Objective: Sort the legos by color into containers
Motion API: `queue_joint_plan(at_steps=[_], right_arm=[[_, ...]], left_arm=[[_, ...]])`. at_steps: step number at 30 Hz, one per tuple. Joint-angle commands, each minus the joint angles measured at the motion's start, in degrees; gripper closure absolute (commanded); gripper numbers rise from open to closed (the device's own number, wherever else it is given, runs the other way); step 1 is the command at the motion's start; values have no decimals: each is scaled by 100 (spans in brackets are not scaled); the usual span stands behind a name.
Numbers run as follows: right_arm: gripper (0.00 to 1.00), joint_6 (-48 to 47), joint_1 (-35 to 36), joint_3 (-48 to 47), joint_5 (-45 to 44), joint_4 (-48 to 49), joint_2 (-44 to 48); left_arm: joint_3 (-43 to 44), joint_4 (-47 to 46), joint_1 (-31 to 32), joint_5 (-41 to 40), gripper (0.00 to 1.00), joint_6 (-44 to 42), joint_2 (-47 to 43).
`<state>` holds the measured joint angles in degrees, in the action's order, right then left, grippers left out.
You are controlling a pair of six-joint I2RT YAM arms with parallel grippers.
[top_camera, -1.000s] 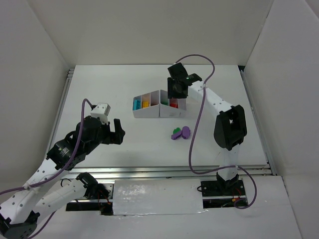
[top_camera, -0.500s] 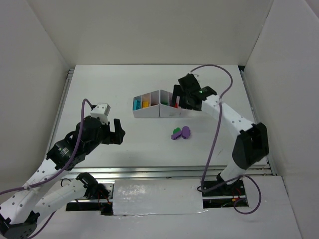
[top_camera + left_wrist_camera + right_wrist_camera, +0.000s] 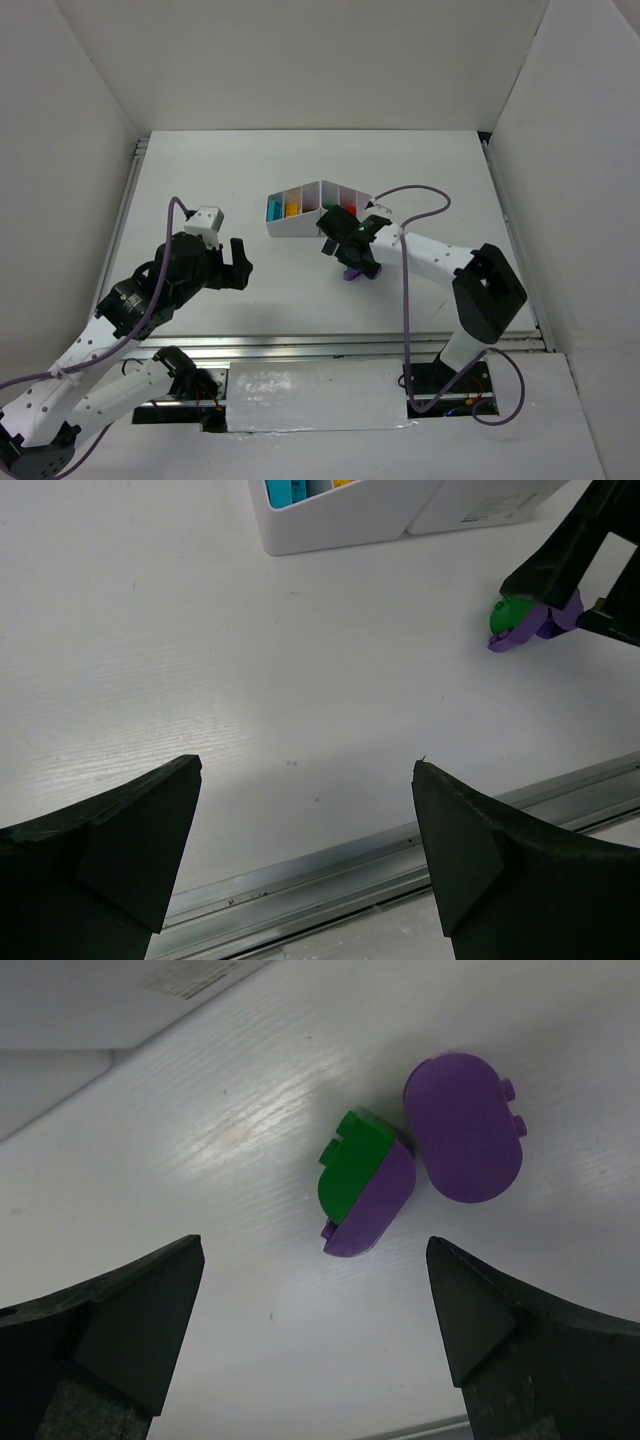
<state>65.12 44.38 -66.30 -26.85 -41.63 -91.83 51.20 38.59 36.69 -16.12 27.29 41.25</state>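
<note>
- Desk (image 3: 200, 180): white, matte, faintly ribbed.
- Tray (image 3: 300, 226): white rigid plastic, angular, with narrow compartments. Blue, yellow and red pieces show inside.
- Left pincer (image 3: 305, 850): jaws wide, empty, over bare desk, well apart from the loose bricks.
- Right pincer (image 3: 310, 1340): jaws wide, empty, hovering directly above the loose bricks near the tray.
- Purple brick (image 3: 463, 1140) and green-and-purple pair (image 3: 365, 1180): side by side on the desk. Rounded, smooth, hard. Probably light and slippery, so pinch across the flat sides.

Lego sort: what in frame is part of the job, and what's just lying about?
Job:
- tray
- blue brick, yellow brick and red brick in it
- loose purple brick
- green-purple pair

Lying about:
- purple cable
- metal rail, near edge
</note>
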Motion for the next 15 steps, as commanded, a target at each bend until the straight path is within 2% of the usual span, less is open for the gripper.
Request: queue_joint_plan(at_steps=[1, 9, 15], right_arm=[[0, 1379, 18, -286, -505, -363, -361], [1, 1899, -113, -375, -435, -329, -1108], [9, 1925, -158, -191, -347, -48, -1258]], left_arm=[[-22, -220, 31, 91, 0, -22, -74], [-31, -255, 93, 206, 0, -75, -162], [-49, -264, 146, 188, 0, -66, -320]])
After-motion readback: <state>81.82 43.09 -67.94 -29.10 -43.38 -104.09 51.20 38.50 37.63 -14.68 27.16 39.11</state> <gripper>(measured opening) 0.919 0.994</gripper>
